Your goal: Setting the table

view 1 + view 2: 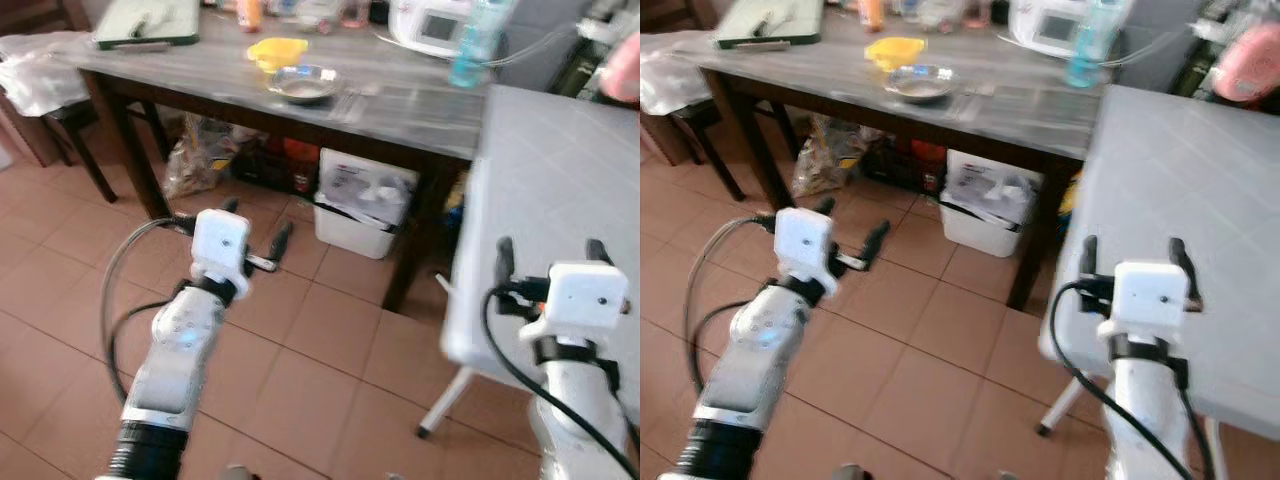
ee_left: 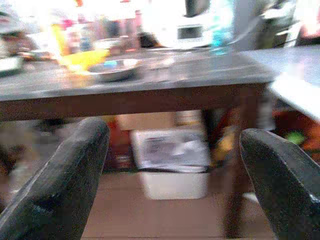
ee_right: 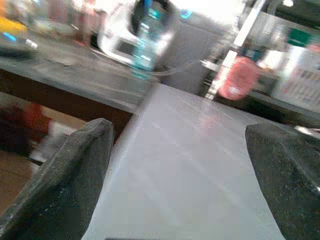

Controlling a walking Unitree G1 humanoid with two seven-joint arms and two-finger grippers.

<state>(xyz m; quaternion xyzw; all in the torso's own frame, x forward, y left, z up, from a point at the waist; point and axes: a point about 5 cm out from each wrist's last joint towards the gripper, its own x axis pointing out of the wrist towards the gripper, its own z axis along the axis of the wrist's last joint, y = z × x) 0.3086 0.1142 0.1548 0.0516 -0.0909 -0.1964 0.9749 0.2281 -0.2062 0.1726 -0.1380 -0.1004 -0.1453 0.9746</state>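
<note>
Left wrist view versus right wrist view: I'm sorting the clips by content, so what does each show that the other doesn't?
Left wrist: the white bin under the dark table, past the open left gripper.

Right wrist: the grey table ahead of the open right gripper, and a pink round object.

Both: the blue bottle, white appliance and metal bowl.

Metal bowl (image 1: 305,84) on dark table (image 1: 400,105) ahead — storage box (image 1: 362,203) beneath; grey table (image 1: 560,200) right.

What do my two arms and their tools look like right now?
Both arms are silver tubes ending in white boxy wrist blocks. Each tool, left tool and right tool, has two long black fingers. Black cables loop beside each arm, and the left arm has a black ribbed collar lower down.
</note>
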